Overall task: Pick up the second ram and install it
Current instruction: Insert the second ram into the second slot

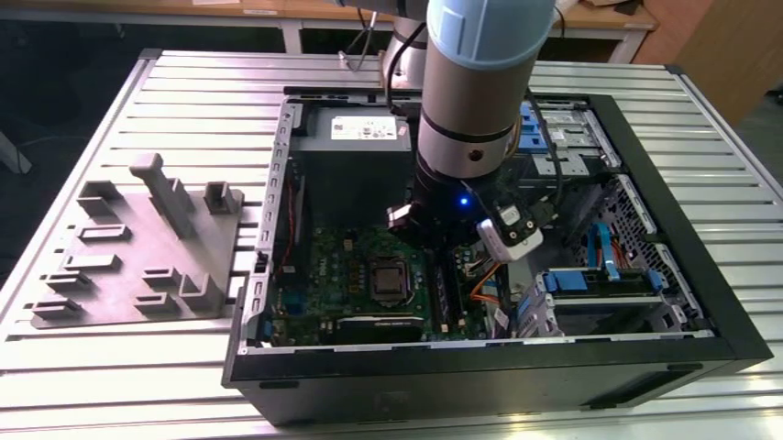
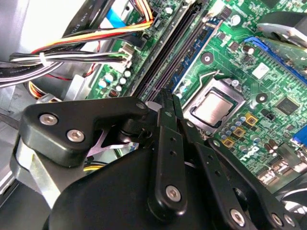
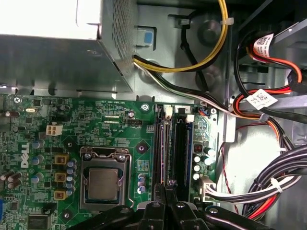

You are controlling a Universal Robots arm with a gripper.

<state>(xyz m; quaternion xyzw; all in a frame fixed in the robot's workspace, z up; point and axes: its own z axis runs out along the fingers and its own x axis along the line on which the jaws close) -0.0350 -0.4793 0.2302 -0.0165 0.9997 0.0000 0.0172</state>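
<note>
My gripper (image 2: pixel 169 99) is shut, its two thin fingers pressed together with nothing showing between them. In both wrist views its tips (image 3: pixel 168 189) hang right over the long memory slots (image 3: pixel 180 148) of the green motherboard (image 3: pixel 120 129). A thin, paler strip (image 3: pixel 162 153) lies along one slot, edge-on, like a seated ram stick. I cannot tell whether it is the second ram. The same slots (image 2: pixel 177 52) run away from the fingertips. In the exterior view the arm (image 1: pixel 471 137) reaches down into the open computer case (image 1: pixel 490 362).
The processor socket (image 3: pixel 103 184) lies beside the slots. The grey power supply box (image 3: pixel 57 62) stands at the board's far edge. Bundled cables (image 3: pixel 268 187) crowd the other side of the slots. A grey parts fixture (image 1: pixel 141 247) sits on the table at the exterior view's left.
</note>
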